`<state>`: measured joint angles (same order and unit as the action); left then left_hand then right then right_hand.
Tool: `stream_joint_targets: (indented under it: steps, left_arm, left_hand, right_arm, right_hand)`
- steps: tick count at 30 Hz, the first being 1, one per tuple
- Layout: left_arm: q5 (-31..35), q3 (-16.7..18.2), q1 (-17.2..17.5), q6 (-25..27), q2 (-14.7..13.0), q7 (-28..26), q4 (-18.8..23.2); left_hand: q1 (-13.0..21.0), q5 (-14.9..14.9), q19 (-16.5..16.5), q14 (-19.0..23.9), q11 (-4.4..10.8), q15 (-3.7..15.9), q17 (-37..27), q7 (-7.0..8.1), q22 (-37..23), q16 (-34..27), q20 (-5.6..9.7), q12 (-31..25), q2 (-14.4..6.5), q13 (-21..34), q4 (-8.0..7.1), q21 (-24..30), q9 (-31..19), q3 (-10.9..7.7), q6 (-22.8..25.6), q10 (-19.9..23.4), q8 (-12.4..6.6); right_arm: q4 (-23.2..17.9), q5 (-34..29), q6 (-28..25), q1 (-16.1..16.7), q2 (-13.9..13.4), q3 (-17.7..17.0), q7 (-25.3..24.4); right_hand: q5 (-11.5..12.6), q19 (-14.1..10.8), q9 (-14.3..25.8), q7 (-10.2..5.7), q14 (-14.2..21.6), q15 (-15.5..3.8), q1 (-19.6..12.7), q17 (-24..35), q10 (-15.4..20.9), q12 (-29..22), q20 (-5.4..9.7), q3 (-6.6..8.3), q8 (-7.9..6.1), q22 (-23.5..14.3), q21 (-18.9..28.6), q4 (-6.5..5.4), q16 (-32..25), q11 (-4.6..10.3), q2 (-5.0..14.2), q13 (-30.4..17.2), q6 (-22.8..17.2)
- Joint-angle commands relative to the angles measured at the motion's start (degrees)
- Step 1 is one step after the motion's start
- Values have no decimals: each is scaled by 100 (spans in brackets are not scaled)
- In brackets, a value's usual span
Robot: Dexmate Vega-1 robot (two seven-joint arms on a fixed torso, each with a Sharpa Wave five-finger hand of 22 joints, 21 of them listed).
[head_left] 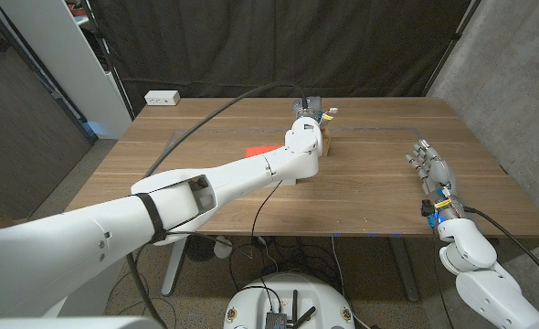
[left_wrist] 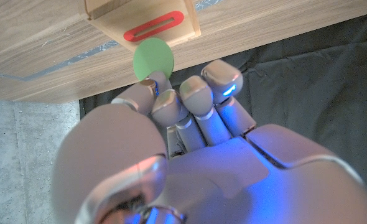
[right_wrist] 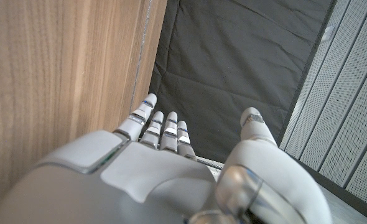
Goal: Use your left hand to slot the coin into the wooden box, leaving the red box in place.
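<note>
Over the wooden table (head_left: 379, 183), the left hand (left_wrist: 171, 118) pinches the green coin (left_wrist: 153, 58) just beside the wooden box (left_wrist: 143, 20)'s red-ringed slot (left_wrist: 153, 28), needing edge-on alignment next, while the right hand (head_left: 431, 169) waits, fingers apart and empty.

We're in a lab or test bay: black curtain (head_left: 279, 46) hung behind a wooden table (head_left: 361, 196), grey perforated wall panel (head_left: 512, 73) on one side, bare floor, a white power strip (head_left: 162, 97) at the table's far corner.

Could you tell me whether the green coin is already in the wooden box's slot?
Out: the round green coin sits pinched in the left robot hand, beside the wooden box's red-rimmed slot.
</note>
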<state>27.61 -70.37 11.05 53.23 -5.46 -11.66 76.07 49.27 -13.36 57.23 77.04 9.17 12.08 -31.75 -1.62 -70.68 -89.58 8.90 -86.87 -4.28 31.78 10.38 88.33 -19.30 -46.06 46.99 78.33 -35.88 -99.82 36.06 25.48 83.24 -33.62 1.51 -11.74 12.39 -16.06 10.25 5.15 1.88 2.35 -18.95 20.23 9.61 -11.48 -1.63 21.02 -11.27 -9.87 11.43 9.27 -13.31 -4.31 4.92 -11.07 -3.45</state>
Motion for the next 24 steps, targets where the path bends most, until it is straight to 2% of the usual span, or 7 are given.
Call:
stream_joint_targets:
  steps: [1, 9, 24]
  left_arm:
    - [-133, 96, 82, -216, 116, -338, -246]
    - [-204, 92, 44, -262, 193, -353, -412]
    - [-271, 94, 51, -321, 202, -411, -470]
  left_hand:
    - [67, -21, -28, -29, 13, -23, -9, -235, -10, 5, 310, 2, -9, 11, 12, -26, -130, -24, 941, 4, -26]
    - [64, -20, -34, -35, 15, -24, 2, -228, -10, 14, 310, 6, -12, 9, 8, -28, -151, -21, 936, 2, -27]
    - [69, -26, -38, -1, 18, -23, -12, -225, -12, -15, 311, 9, 0, 13, 11, -25, -161, -18, 955, 13, -6]
  right_arm:
    - [34, 16, -53, -41, -9, 20, -5]
    - [74, 39, -76, -84, -2, 45, -2]
    - [133, 79, -64, -136, 6, 74, 16]
  right_hand:
    - [35, -56, 27, 15, 42, 2, -56, 14, 37, -1, -15, 5, 16, -19, -3, -42, -24, 18, 13, -6, -40]
    - [35, -56, 27, 16, 43, 4, -55, 15, 37, 0, -17, 4, 18, -19, -3, -43, -24, 16, 15, -6, -36]
    - [35, -58, 27, 6, 49, 12, -55, 17, 44, -2, -21, 2, 19, -19, -2, -45, -25, 27, 19, -7, -34]
